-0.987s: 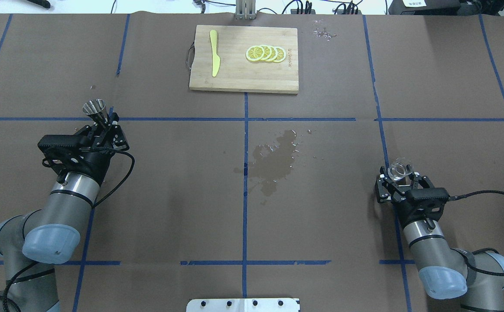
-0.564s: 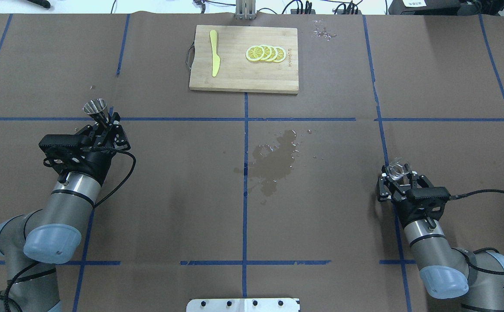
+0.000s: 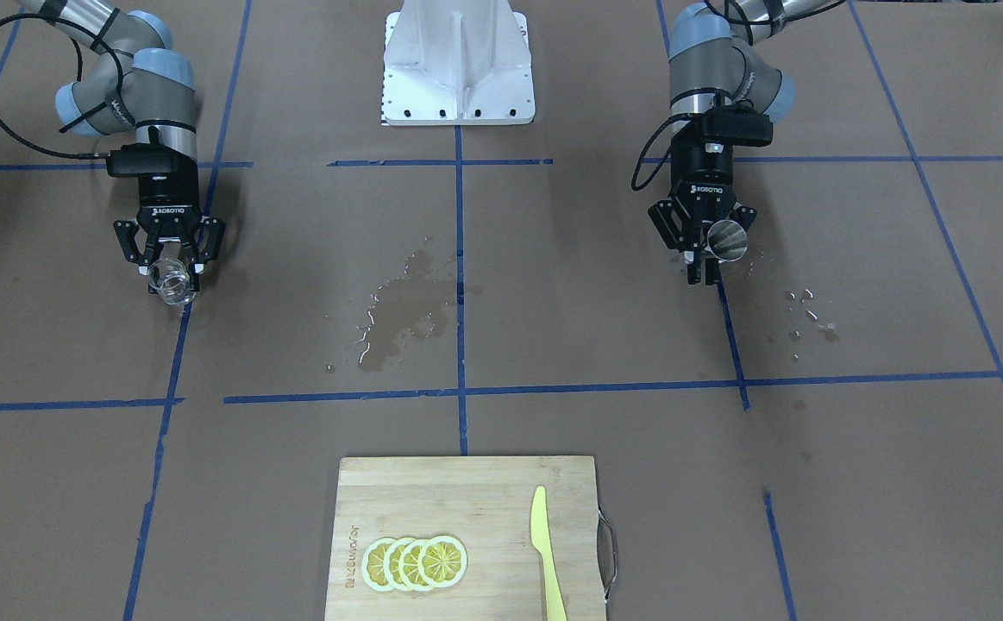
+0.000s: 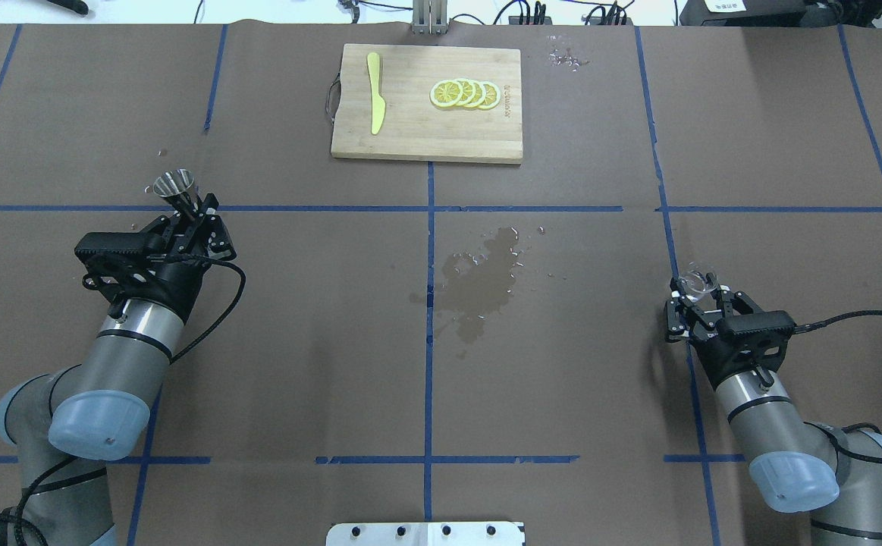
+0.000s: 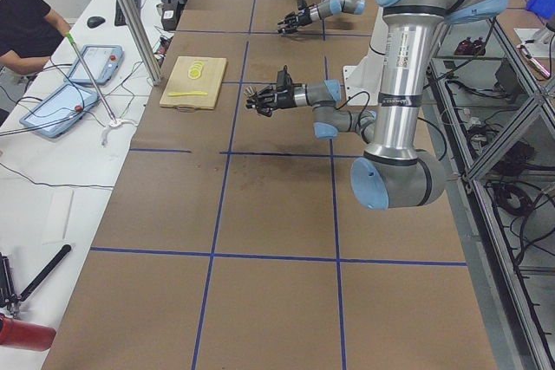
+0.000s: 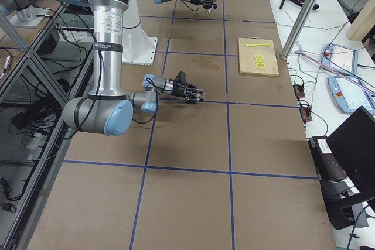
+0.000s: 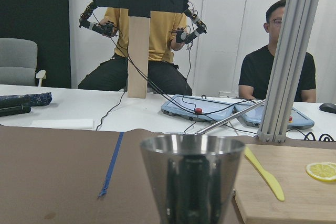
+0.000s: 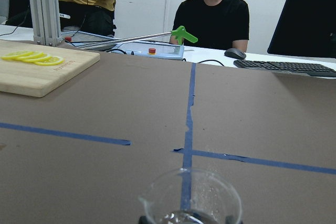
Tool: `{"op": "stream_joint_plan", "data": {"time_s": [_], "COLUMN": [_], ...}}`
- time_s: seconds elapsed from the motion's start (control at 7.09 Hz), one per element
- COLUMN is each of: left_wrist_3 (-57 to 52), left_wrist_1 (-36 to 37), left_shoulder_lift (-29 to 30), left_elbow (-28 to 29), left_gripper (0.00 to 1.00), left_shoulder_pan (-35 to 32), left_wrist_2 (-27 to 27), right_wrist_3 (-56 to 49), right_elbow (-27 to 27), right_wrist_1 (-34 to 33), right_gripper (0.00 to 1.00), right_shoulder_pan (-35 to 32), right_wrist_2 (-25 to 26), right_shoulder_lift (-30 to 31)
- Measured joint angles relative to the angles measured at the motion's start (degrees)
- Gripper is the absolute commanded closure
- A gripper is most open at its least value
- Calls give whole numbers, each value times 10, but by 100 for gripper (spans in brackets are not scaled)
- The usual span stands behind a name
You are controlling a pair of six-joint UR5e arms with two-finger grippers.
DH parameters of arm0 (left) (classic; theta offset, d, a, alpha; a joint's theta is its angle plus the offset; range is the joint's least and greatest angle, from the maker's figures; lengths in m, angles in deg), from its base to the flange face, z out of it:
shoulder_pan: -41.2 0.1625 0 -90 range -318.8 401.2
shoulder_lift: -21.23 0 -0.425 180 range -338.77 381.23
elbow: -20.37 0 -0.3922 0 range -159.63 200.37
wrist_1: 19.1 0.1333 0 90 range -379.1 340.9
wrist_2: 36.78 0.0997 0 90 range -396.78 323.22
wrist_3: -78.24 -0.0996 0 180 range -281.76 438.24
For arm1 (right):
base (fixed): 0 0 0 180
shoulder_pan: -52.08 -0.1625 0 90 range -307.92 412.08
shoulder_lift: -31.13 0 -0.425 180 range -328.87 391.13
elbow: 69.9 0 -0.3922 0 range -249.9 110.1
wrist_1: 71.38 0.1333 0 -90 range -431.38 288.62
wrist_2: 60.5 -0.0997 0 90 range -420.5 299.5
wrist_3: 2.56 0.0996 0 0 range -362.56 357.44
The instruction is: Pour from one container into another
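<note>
The grey steel jigger [image 4: 174,184] is held upright above the table's left part, with my left gripper [image 4: 193,211] shut on its lower cone. Its wide cone shows low in the left wrist view [image 7: 191,177]. In the front view the jigger [image 3: 728,239] sits at the fingertips of the left gripper [image 3: 701,260]. The clear glass cup [image 4: 695,283] is at the table's right side with my right gripper [image 4: 701,299] shut on it. The cup [image 3: 172,284] hangs just above the brown paper, and its rim [image 8: 191,195] shows low in the right wrist view. The two containers are far apart.
A wet spill [image 4: 482,280] darkens the paper at the table's middle. At the far edge lies a wooden cutting board [image 4: 425,136] with a yellow knife [image 4: 375,91] and lemon slices [image 4: 465,93]. Droplets [image 3: 811,310] dot the paper near the left gripper.
The left arm has shifted slightly right and forward with the jigger. The right arm has shifted a little forward with the cup, which now shows smaller from overhead.
</note>
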Motion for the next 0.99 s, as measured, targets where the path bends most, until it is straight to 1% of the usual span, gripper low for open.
{"op": "stream_joint_plan", "data": {"time_s": [0.14, 0.28, 0.42, 0.71, 0.85, 0.99], "left_wrist_3": [-11, -46, -83, -114, -117, -118], "left_wrist_1": [0, 0, 0, 2, 3, 3], "left_shoulder_lift": [2, 10, 29, 78, 93, 103], "left_elbow": [0, 1, 6, 23, 27, 30], "left_gripper": [100, 100, 100, 100, 100, 100], "left_shoulder_pan": [1, 3, 4, 6, 6, 8], "left_wrist_2": [0, -1, -5, -30, -38, -47], "right_wrist_3": [-16, -44, -79, -141, -171, -202], "right_elbow": [8, 18, 33, 61, 69, 78], "right_wrist_1": [20, 30, 34, 30, 21, 16], "right_gripper": [100, 100, 100, 100, 100, 100], "right_shoulder_pan": [-8, -17, -26, -44, -59, -80], "right_wrist_2": [-13, -34, -59, -86, -99, -128], "right_shoulder_lift": [1, 1, -1, -7, -14, -21]}}
